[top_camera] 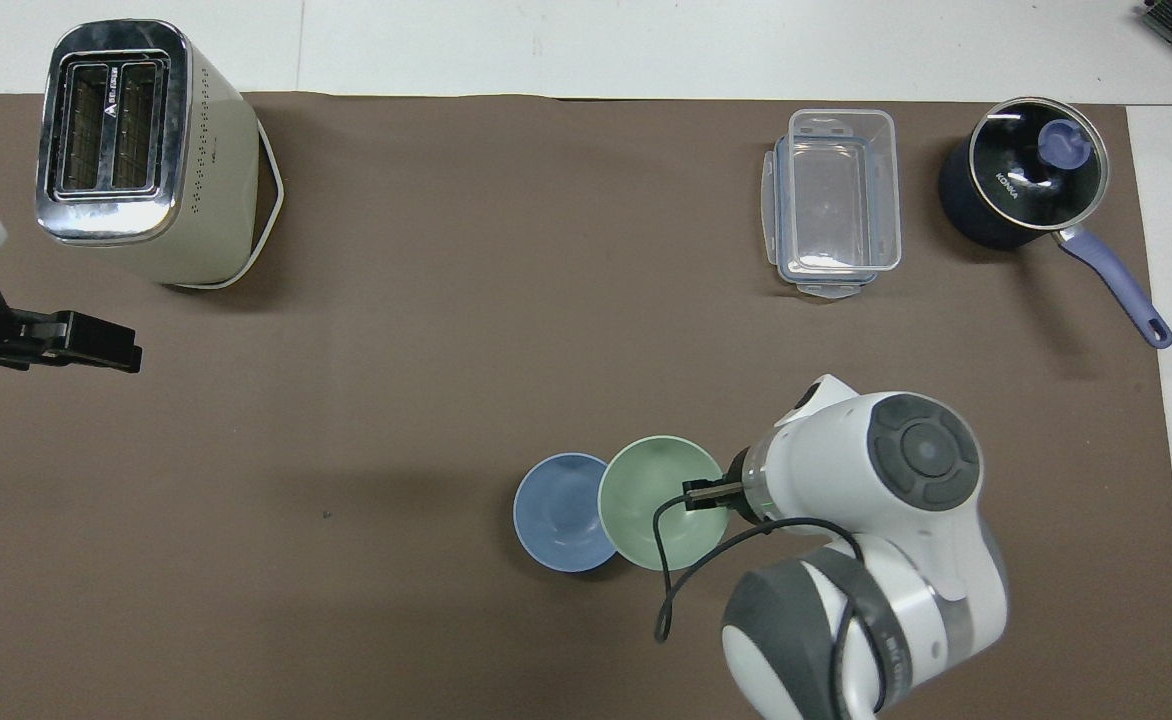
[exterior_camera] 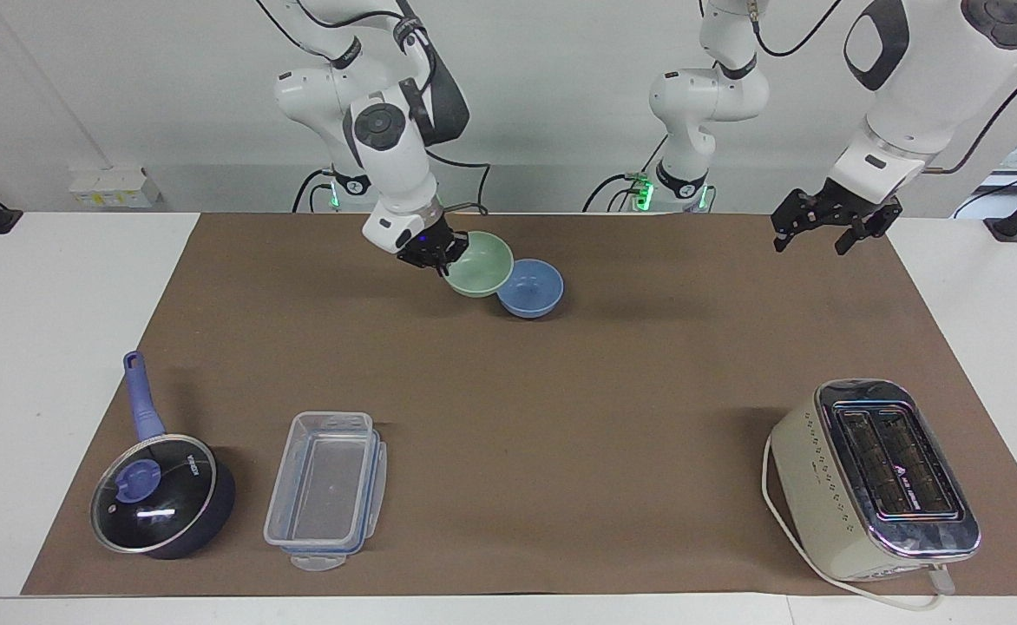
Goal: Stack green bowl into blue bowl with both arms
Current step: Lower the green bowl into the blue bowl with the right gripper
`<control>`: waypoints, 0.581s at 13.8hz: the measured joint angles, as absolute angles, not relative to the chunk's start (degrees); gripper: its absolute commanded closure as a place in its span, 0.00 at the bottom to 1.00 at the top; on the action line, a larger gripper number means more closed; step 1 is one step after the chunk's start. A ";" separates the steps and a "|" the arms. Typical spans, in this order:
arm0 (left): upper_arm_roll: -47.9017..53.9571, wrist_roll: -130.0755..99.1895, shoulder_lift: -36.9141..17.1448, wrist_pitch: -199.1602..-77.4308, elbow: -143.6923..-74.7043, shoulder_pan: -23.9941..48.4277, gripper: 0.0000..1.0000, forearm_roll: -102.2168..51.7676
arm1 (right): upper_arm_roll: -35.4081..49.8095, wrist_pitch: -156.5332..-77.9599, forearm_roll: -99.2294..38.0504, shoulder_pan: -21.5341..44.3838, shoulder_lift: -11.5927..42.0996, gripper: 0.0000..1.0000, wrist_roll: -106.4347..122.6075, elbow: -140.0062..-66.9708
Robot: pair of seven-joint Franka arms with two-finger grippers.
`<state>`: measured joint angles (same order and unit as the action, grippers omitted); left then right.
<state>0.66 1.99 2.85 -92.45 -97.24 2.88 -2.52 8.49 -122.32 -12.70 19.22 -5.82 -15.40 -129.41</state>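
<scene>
right gripper (exterior_camera: 433,253) – jaws clamped on green bowl (exterior_camera: 478,264) rim, tilted, overlapping blue bowl (exterior_camera: 530,287) | risk – rim clips, shoves it | left gripper (exterior_camera: 828,230) waits, jaws spread, empty

White table (exterior_camera: 57,365) under a brown mat (exterior_camera: 560,417) with blue bowl (exterior_camera: 533,288), toaster (exterior_camera: 875,479), clear container (exterior_camera: 326,489), saucepan (exterior_camera: 161,493)

Robotics lab: two bench-mounted arms (exterior_camera: 387,130), papered table (exterior_camera: 560,391)
</scene>
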 measured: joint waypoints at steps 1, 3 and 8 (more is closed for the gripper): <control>0.66 1.99 2.85 -92.45 -97.24 2.88 0.00 -2.52 | 8.51 -123.99 -12.70 21.24 -5.37 1.00 -17.37 -129.41; 0.66 1.99 2.85 -92.45 -97.24 2.88 0.00 -2.52 | 8.56 -126.67 -12.70 24.33 -4.11 1.00 -19.86 -129.41; 0.66 1.99 2.85 -92.45 -97.24 2.88 0.00 -2.52 | 8.49 -130.72 -12.70 25.97 -1.41 1.00 -19.92 -129.59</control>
